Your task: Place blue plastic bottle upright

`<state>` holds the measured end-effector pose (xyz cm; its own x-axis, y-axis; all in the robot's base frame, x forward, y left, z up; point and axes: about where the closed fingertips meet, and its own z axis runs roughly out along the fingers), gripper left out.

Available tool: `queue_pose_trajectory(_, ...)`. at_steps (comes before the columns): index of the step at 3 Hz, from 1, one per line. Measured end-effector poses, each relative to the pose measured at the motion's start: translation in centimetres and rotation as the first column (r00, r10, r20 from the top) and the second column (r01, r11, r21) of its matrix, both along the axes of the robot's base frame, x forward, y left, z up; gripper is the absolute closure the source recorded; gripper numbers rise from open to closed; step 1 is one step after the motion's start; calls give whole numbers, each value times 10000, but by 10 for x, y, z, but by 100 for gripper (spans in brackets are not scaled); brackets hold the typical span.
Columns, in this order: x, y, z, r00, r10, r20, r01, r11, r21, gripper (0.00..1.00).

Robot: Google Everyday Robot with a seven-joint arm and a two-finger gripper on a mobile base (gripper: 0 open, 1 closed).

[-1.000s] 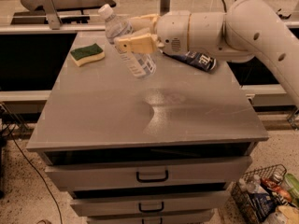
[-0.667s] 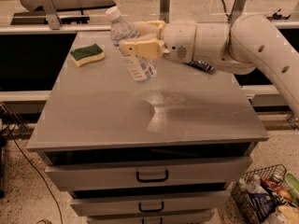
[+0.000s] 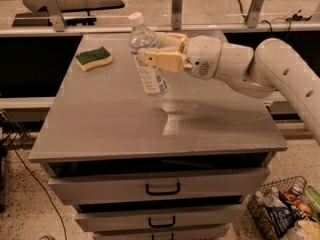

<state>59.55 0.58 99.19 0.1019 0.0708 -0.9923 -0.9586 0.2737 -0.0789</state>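
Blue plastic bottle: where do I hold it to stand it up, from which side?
Grip the blue plastic bottle across its upper body, below the cap, side-on from the view's right, as the gripper does now. It is nearly upright, so that leaves the base free.

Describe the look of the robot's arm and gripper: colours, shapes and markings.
The gripper, at the blue plastic bottle above the cabinet top, has flat, blocky tan fingers. The arm is smooth, off-white, with rounded segments, a small dotted patch on the wrist and a few dark holes. No cables show.
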Motion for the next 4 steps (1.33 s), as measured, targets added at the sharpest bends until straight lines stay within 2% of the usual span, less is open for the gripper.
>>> queue_pose_trajectory(1, -4, -10, -9, 9999, 133, -80, -128, 9981, 599, 100)
queue_pose_trajectory(3, -11, -21, -25, 9990, 369, -269, -337, 9930, 1131, 100)
queue_pose_trajectory(4, -13, -24, -32, 9978, 555, -370, -511, 9925, 1112, 84)
